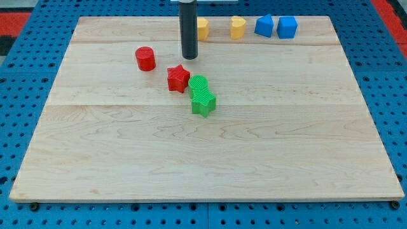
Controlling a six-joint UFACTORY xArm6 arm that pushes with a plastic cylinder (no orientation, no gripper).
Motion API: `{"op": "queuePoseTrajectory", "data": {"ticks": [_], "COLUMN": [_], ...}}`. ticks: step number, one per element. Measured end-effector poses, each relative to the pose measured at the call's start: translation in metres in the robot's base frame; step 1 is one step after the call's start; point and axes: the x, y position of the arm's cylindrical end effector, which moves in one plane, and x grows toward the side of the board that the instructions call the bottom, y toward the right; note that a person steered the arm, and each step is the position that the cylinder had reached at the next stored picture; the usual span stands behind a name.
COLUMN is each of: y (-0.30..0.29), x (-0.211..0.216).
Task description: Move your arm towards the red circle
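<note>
Start at the view's left: the red circle (145, 58) sits on the wooden board (203, 159) in its upper-left part, a short upright red cylinder with a flat round top, standing free with bare wood all round it. What your move turns on is this — the circle lies to the view's left of my tip (189, 57) at almost the same height in the view, near but not touching, with nothing between them. So you would judge a nearly straight slide toward the view's left to be what brings the tip to it. The arm ends in a plain dark rod, so there is nothing to open or close and nothing is held. Below the tip and a little to its left is the red star (179, 78), and just right of that the green cylinder (198, 84) with the green star (204, 102) touching its lower side — all below the straight line to the circle. Along the top edge, further right, stand two yellow blocks (203, 28) (238, 27) and two blue blocks (264, 25) (287, 27), well apart from your path.
</note>
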Motion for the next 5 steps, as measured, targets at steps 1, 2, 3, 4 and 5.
{"op": "queuePoseTrajectory", "data": {"ticks": [1,2,3,4,5], "y": [-0.016,-0.029,-0.031,-0.032,-0.034], "x": [0.009,0.003,-0.013,-0.018,-0.018]}}
